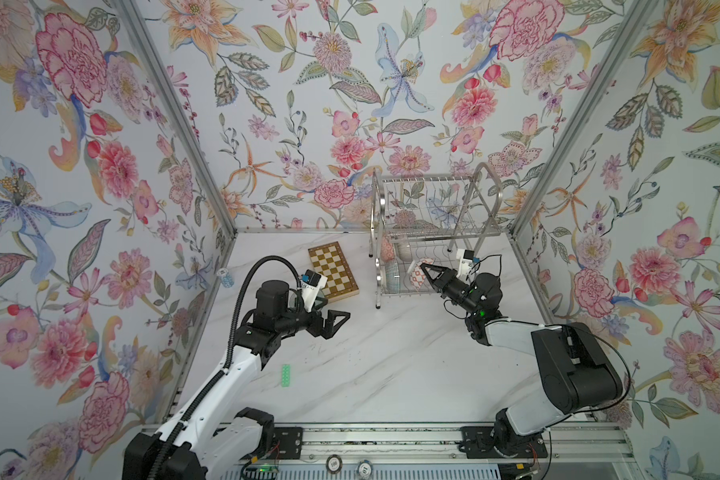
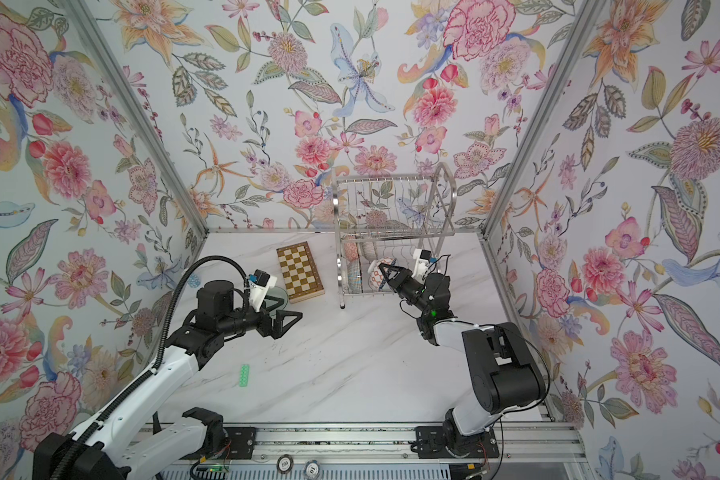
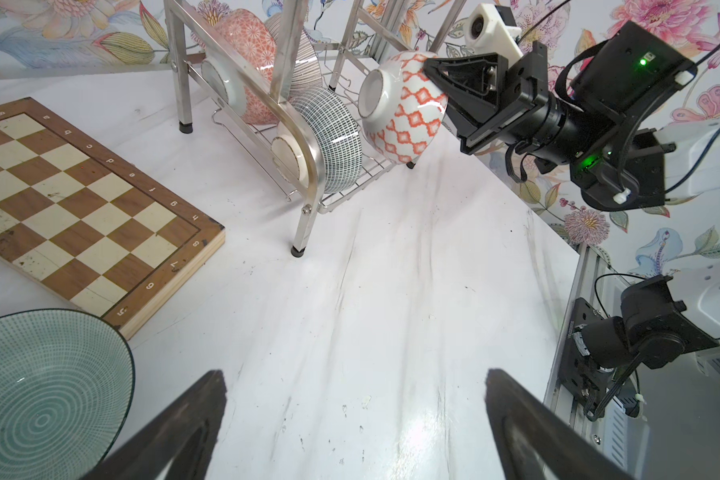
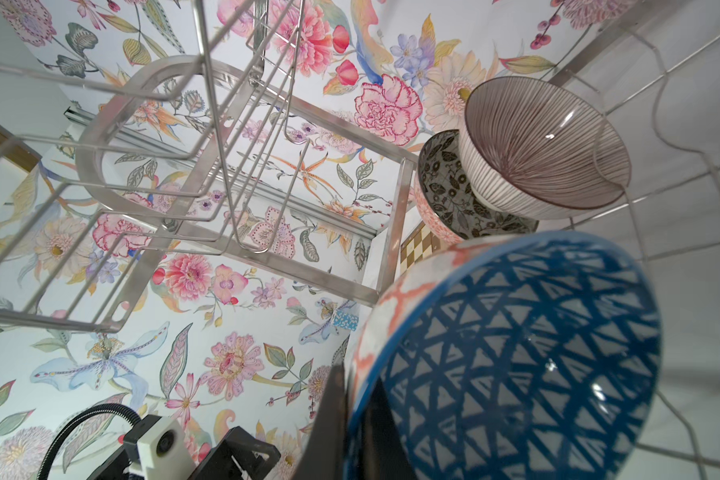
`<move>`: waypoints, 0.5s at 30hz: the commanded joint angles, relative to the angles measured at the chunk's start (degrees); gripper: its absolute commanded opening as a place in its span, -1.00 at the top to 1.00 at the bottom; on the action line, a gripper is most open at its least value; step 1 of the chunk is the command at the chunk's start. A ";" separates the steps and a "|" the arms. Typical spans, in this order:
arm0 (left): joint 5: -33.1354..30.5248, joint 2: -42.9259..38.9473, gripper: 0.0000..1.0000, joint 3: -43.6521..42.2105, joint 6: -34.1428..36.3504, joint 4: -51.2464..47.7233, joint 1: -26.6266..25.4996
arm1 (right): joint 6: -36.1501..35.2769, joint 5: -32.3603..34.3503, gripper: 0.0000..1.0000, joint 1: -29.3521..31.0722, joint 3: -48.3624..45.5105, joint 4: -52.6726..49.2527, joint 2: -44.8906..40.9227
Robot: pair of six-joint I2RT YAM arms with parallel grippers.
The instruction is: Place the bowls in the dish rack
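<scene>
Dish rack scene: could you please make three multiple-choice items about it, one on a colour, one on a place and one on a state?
1. Inside the red-latticed bowl that the right fingers hold at the dish rack, the pattern is:
A) black
B) blue
C) green

2. The pale green bowl stands:
A) on the table beside the chessboard
B) on the middle of the chessboard
C) in the dish rack

3. The left fingers are:
A) shut on a bowl
B) shut on nothing
C) open and empty

Key:
1 B, blue triangles fill it in the right wrist view.
2 A, the left wrist view shows it by the board's corner.
3 C, they stand wide apart with nothing between.
</scene>
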 commanded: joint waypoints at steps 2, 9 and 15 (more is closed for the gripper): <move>0.58 0.49 -0.98 -0.75 0.69 0.67 -0.71 | -1.73 -8.77 1.00 -0.80 5.08 2.10 1.62; 0.08 0.63 -0.98 -0.79 1.29 0.09 -0.93 | -5.29 -15.41 1.00 -2.35 9.13 -2.64 4.42; -0.19 1.06 -0.98 -0.81 1.59 -0.09 -1.25 | -7.77 -18.35 1.00 -3.90 11.51 -5.12 6.50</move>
